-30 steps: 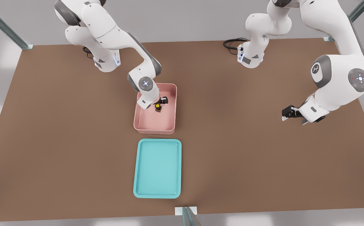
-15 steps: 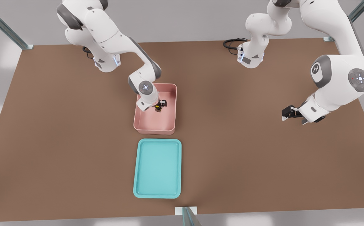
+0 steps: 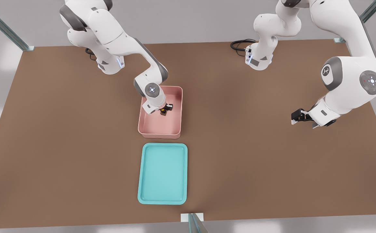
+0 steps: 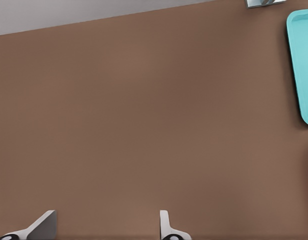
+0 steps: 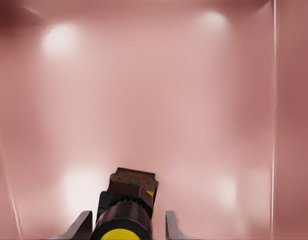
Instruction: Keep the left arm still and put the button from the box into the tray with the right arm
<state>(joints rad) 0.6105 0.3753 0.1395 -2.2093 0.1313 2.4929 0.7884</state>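
Right wrist view: your gripper [image 5: 126, 227] straddles the button [image 5: 126, 205] inside the box [image 5: 154, 90], fingers [image 5: 80, 227] narrowly apart, yellow cap facing the camera.

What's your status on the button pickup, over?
Claw down inside the box, fingers open either side of the button. Button not gripped yet. Tray beside the box, nothing between them.

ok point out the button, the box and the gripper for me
button [image 5: 125, 210]: right wrist view, on its dark body above the yellow cap.
box [image 3: 159, 132]: front view, on its near rim.
gripper [image 5: 126, 226]: right wrist view, midway between its fingertips, which flank the button.
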